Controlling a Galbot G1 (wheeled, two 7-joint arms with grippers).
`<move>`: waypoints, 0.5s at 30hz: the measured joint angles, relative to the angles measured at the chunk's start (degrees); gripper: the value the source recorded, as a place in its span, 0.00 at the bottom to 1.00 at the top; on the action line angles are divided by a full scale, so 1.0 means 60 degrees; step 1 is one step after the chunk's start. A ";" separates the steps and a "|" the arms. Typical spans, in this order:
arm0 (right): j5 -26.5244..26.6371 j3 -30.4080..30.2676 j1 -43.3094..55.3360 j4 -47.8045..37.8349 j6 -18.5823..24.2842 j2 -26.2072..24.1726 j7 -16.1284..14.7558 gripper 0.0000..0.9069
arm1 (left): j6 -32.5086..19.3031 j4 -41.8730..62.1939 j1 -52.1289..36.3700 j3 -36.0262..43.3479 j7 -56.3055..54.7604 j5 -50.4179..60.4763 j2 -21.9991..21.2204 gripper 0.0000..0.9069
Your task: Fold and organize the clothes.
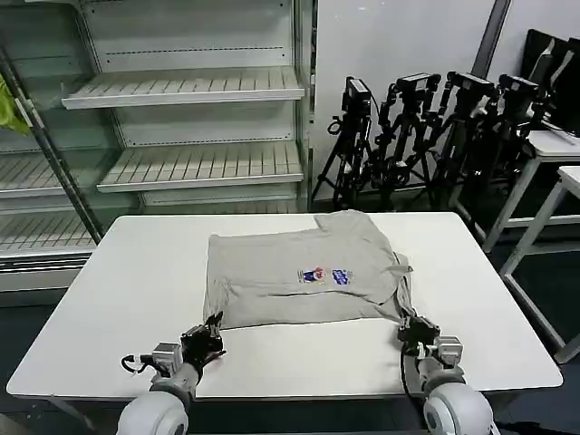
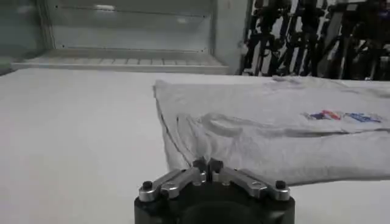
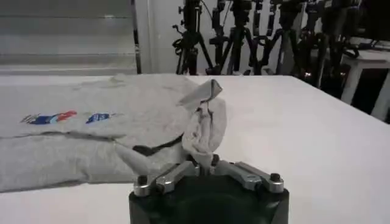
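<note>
**Both claws pinching the shirt's near edge**

Nearest to us, our left claw and right claw sit low at the desk's front edge. Each is pressed together on fabric: the left claw pinches the near left corner of the light grey shirt, and the right claw pinches the near right corner, where the cloth is bunched and lifted into a small peak. The shirt lies partly folded across the middle of the white desk, its small multicoloured print facing up. Beyond the desk stand bare white shelves on the left and a cluster of black tripods on the right.
</note>
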 measured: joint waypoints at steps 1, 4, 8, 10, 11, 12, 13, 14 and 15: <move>-0.0015 0.0044 -0.0155 0.0158 -0.0001 -0.0015 0.0001 0.00 | -0.0017 -0.0104 0.0129 -0.0027 -0.0003 0.0035 -0.0026 0.06; -0.0090 0.0211 -0.0686 0.0671 0.0045 -0.0085 -0.0003 0.00 | -0.0070 -0.0458 0.0550 -0.0120 -0.0030 0.0143 -0.0049 0.06; -0.0160 0.0470 -0.1387 0.1373 0.0109 -0.0160 0.0023 0.00 | -0.0158 -0.0982 0.1175 -0.0255 -0.0065 0.0320 -0.0110 0.06; -0.0217 0.0561 -0.1721 0.1697 0.0141 -0.0198 0.0021 0.00 | -0.0179 -0.1227 0.1457 -0.0335 -0.0089 0.0385 -0.0115 0.06; -0.0247 0.0592 -0.1901 0.1863 0.0160 -0.0210 0.0016 0.00 | -0.0183 -0.1359 0.1606 -0.0381 -0.0098 0.0412 -0.0114 0.06; -0.0270 0.0615 -0.2051 0.1999 0.0167 -0.0220 0.0016 0.00 | -0.0183 -0.1457 0.1726 -0.0425 -0.0111 0.0431 -0.0105 0.06; -0.0300 0.0635 -0.2188 0.2128 0.0167 -0.0232 0.0015 0.00 | -0.0182 -0.1549 0.1844 -0.0463 -0.0118 0.0444 -0.0091 0.07; -0.0330 0.0663 -0.2316 0.2264 0.0160 -0.0250 0.0015 0.00 | -0.0176 -0.1649 0.1955 -0.0513 -0.0123 0.0458 -0.0076 0.07; -0.0351 0.0691 -0.2411 0.2370 0.0146 -0.0265 0.0020 0.06 | -0.0168 -0.1724 0.2043 -0.0559 -0.0130 0.0474 -0.0046 0.16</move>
